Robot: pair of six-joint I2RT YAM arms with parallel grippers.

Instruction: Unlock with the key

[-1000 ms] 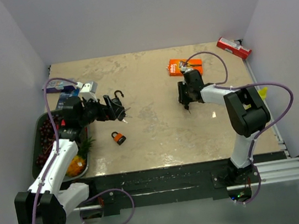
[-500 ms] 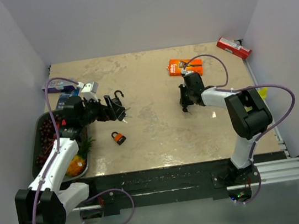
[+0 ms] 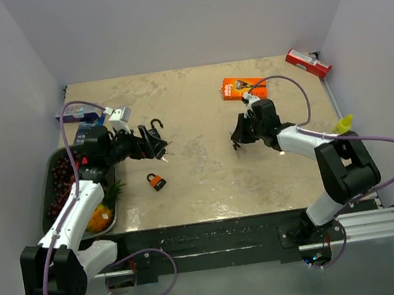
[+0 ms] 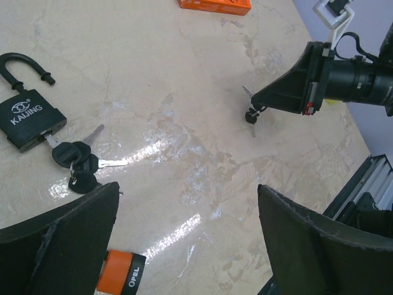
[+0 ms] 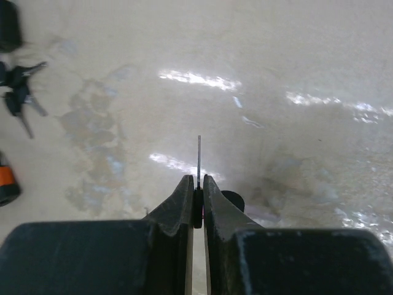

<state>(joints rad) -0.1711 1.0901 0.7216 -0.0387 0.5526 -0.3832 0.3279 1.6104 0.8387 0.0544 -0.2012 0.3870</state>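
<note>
- Far left: dark tray (image 3: pixel 49 212) of fruit at the table (image 3: pixel 209 182) edge, beside the left arm
- Left claw (image 3: pixel 154 145): fingers spread fully wide and holding nothing, held well above the table
- Black padlock (image 4: pixel 31 114): lies flat just beside the left claw with its shackle swung open. A key bunch (image 4: pixel 77 161) lies at its base, and one key appears to sit in the keyhole
- Orange padlock (image 3: pixel 157 181): lies flat on the table nearer the arm bases, apart from the black one and touched by neither claw
- Right claw (image 5: pixel 196 183): pinched tight on the key (image 5: pixel 199 153), held by its head. The thin blade sticks straight out past the fingertips, with the padlocks off to its left
- A second dark key head shows just beside the right claw's tip. Cannot tell whether the held key touches the table
- The key is well apart from both padlocks
- Orange box (image 3: pixel 242 87) lies behind the right claw, and a red pack (image 3: pixel 308 63) sits in the far right corner
</note>
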